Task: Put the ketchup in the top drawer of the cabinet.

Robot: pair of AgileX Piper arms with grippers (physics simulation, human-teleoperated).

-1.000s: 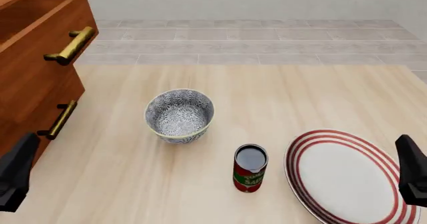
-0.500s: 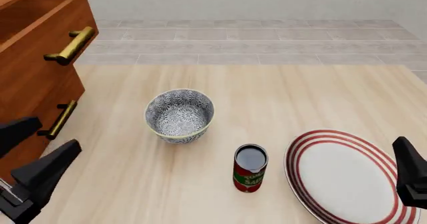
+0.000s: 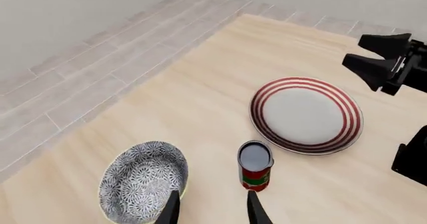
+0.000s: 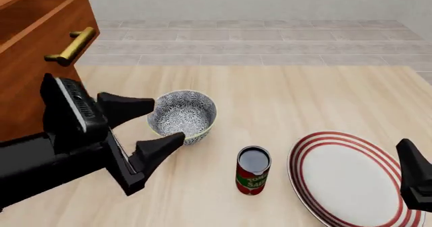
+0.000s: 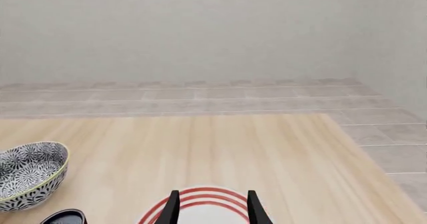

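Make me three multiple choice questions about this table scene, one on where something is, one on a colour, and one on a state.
1. The ketchup stands:
A. inside the bowl
B. between the bowl and the plate
C. in the top drawer

2. The plate's rim rings are:
A. red
B. blue
C. green

3. The left gripper is:
A. shut on the ketchup
B. open and empty
C. gripping a handle

Answers: 1 B, the front view shows it upright on the table between them. 2 A, red stripes circle the white centre. 3 B, its fingers are spread with nothing between.
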